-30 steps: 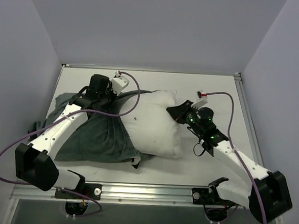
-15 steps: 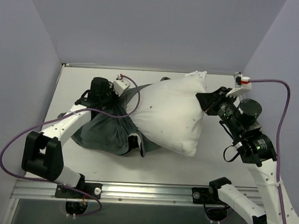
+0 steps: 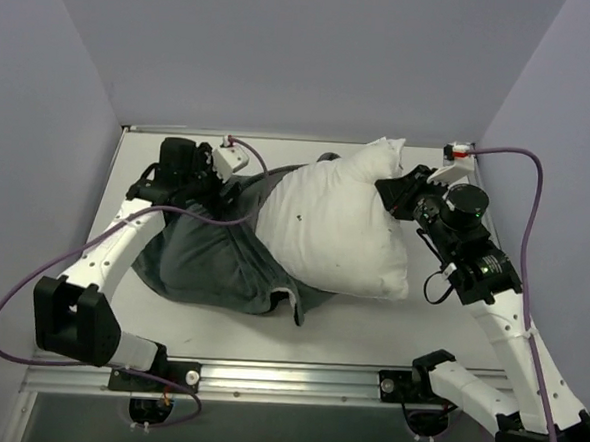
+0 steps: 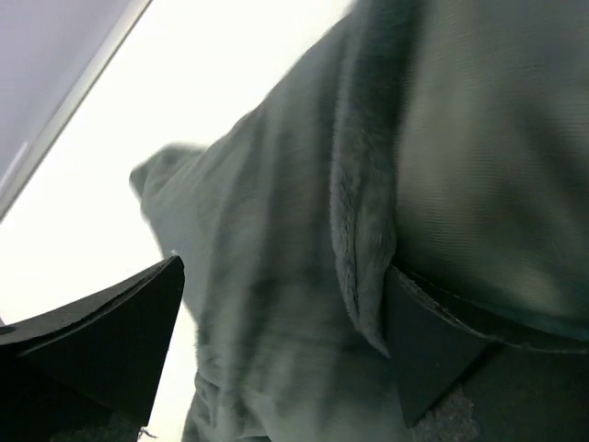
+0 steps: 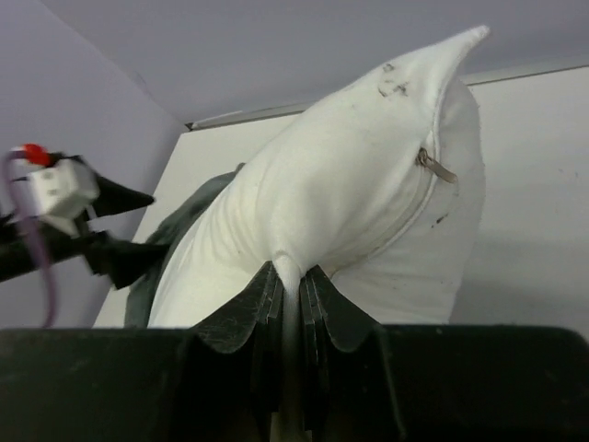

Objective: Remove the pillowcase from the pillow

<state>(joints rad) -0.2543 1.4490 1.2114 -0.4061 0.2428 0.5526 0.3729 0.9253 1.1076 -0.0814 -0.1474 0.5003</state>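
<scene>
White pillow [image 3: 340, 224] is way further out of the grey pillowcase [image 3: 217, 261] than a second ago, dragged toward the right side of the desk [image 3: 389, 327]. The right hand [image 3: 392, 192] pinches its edge tight; the left hand [image 3: 209, 183] is spread wide around the cloth. Nearly free, I reckon.

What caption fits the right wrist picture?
Right gripper pinching the white pillow by its edge, grey pillowcase bunched at the far end.
</scene>
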